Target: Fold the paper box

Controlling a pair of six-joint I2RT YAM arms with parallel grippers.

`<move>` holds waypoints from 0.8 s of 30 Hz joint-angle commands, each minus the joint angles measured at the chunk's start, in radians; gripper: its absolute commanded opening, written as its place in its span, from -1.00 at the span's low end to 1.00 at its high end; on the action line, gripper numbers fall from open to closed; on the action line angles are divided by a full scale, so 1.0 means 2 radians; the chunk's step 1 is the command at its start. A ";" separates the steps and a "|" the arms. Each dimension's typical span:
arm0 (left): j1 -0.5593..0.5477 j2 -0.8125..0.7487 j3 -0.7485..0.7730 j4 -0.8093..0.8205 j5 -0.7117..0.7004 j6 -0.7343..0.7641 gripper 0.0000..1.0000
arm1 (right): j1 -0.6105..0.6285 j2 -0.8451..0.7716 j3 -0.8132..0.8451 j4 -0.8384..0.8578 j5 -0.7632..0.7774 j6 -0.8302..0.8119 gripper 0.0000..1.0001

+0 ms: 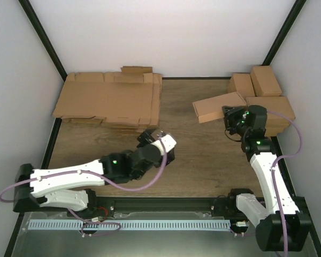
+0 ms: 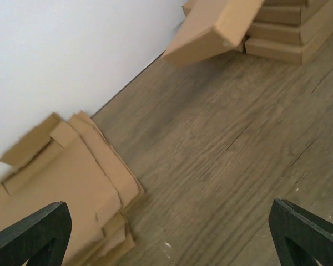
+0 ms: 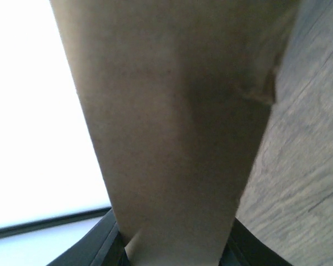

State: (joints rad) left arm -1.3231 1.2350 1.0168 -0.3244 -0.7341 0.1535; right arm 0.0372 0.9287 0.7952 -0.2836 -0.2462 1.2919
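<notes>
At far left, a pile of flat sheets [image 1: 107, 101] lies against the back wall. Just in front of its near corner, the left gripper [image 1: 152, 135] hovers over the bare table [image 1: 203, 160], jaws spread wide and holding nothing.

Further right, well apart from that open gripper, is the paper box [image 1: 219, 107]. It looks closed up, and the left wrist view shows it tilted with its free end off the wood. Its long axis runs roughly left to right across the table, rising slightly toward the back on the right.

The right gripper [image 1: 229, 115] has it clamped near its right end. In the right wrist view, brown card fills the space between the fingers.

At far right, the stack of finished boxes [image 1: 265, 93] sits in the corner, just beside the held box.

We judge the folding done, so the coming move belongs to the right arm, which is much the nearer. From the right gripper the stack lies just behind and to the right, so a short carry that way should land the box on it.
</notes>
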 commanded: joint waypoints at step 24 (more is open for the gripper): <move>0.121 -0.067 -0.055 0.005 0.341 -0.215 1.00 | -0.420 0.056 -0.045 0.292 -0.302 -0.106 -0.68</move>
State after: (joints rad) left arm -1.0904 1.0733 0.8585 -0.3252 -0.1200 -0.2913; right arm -0.7757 1.0561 0.7162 0.1318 -0.8787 1.0775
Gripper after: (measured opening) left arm 0.999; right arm 0.333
